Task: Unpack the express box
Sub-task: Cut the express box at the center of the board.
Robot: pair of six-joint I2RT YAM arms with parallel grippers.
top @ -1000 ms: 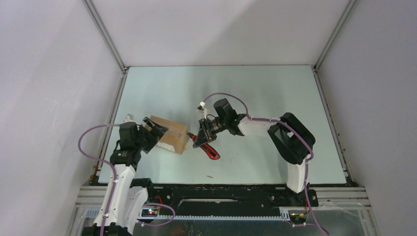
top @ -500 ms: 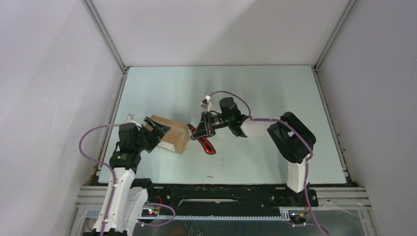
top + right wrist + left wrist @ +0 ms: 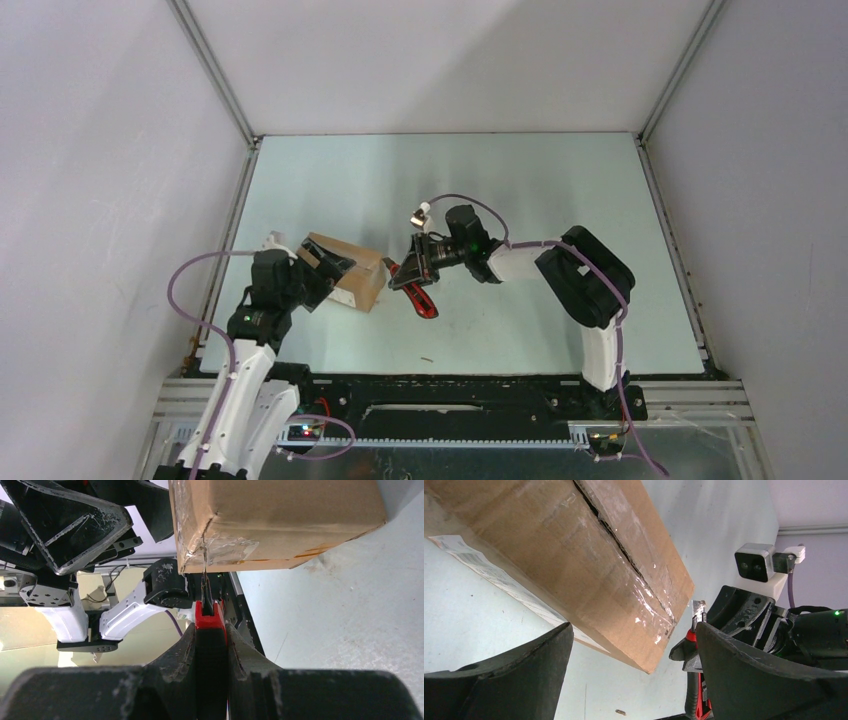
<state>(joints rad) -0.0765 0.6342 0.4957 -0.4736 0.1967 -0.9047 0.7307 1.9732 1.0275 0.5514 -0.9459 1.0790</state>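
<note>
Broadly, the pale table (image 3: 540, 190) carried the express box (image 3: 350, 272) on its left half, toward the near edge, between the two grippers. The left gripper (image 3: 634, 630) stood spread wide at the box's left end, and the carton lay just ahead of the gap, with no finger clearly pressing it. The right gripper (image 3: 210, 630), just right of the box, was clamped tight on the red utility knife (image 3: 210, 621). Its blade (image 3: 204, 580) met the taped corner of the box's right end.
</note>
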